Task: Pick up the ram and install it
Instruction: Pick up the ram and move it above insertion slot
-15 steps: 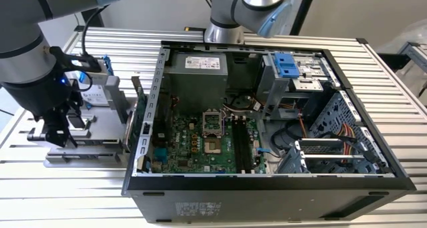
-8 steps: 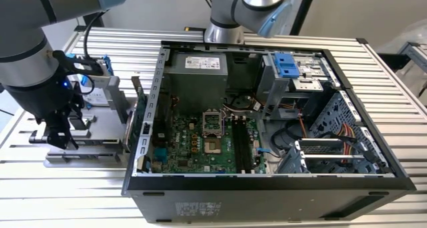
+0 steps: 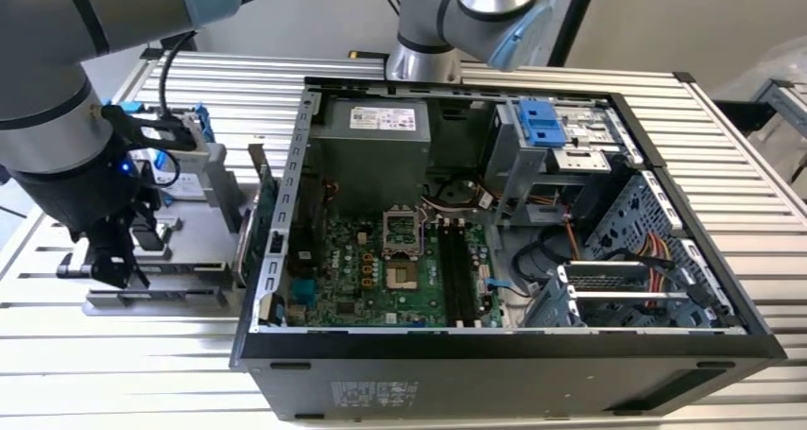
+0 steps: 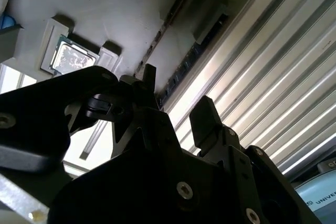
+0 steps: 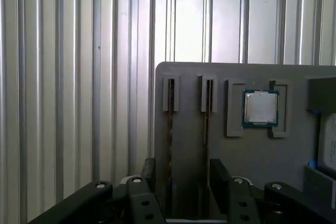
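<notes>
Grey robot arm stands at the exterior view's left, wrist pointed straight down, black gripper (image 3: 123, 265) low over a flat grey plastic parts tray (image 3: 189, 296) on the ribbed aluminium table (image 3: 127, 373), beside the open black computer case (image 3: 505, 373). Fingers (image 5: 149, 170) spread apart, holding nothing. The ram (image 5: 169, 145), a long thin grey-green circuit-board stick, sits on edge in a tray slot below the gap, a second stick (image 5: 206, 140) parallel beside it. Small square silver processor chip (image 5: 261, 107) lies in its own recess nearby.
</notes>
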Available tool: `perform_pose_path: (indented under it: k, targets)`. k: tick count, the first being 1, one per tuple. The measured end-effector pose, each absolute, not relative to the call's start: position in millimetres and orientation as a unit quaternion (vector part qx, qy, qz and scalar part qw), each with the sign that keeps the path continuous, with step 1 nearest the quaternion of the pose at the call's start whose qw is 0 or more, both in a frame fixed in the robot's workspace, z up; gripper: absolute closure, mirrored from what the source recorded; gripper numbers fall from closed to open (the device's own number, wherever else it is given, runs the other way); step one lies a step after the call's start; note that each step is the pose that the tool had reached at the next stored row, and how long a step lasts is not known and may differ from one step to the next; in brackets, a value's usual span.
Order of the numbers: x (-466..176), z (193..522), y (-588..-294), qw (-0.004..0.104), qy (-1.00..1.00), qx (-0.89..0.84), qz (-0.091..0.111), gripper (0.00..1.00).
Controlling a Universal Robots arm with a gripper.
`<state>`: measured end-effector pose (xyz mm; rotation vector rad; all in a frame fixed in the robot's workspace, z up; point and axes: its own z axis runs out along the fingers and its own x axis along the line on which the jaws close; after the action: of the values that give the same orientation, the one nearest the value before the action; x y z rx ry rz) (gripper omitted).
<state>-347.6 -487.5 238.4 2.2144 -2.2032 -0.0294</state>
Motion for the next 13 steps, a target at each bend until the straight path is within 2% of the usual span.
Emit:
perform_pose_path:
  k: [13]
  targets:
    - [-347.6, 226.2, -490.5, 0.008, -0.706, 0.708, -0.009, 0.0]
